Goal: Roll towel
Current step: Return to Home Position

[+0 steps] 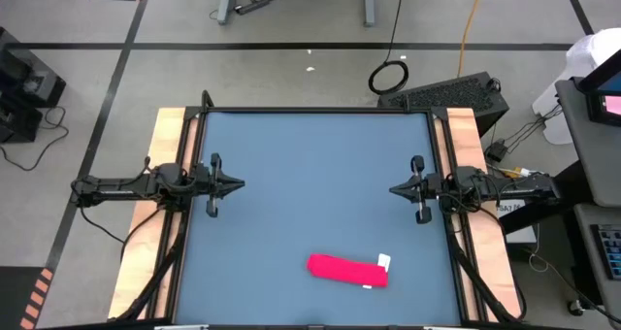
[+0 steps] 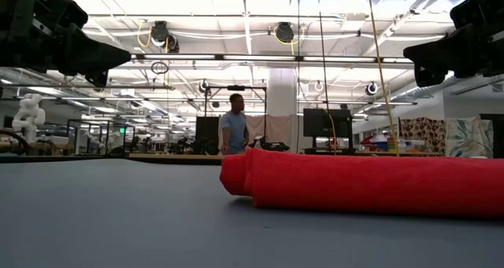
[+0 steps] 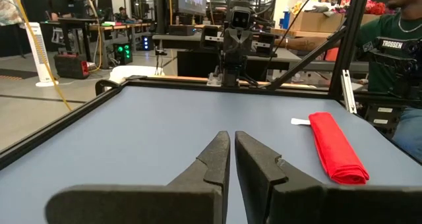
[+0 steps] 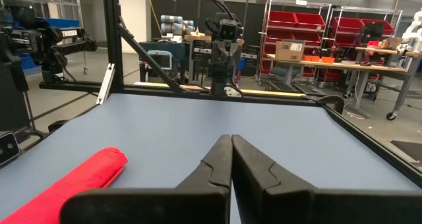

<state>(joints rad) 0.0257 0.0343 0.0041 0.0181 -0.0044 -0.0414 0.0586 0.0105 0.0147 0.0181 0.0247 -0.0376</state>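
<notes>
The left end effector (image 1: pixel 238 184) is clenched, its fingers brought together on nothing, and it hangs above the left side of the bench (image 1: pixel 310 155). The right end effector (image 1: pixel 393 188) is also clenched and empty, above the right side, pointing toward the left one. The towel (image 1: pixel 346 270) lies rolled on the bench, near the lower edge in the high view, closer to the right arm and well apart from both. Its white tag (image 1: pixel 384 262) shows at the right end.

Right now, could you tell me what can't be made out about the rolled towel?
- Low view: one end of the towel is cut off by the picture's right edge.
- Right wrist view: one end runs out of frame.
- High view: the white tag is too small to read.
</notes>
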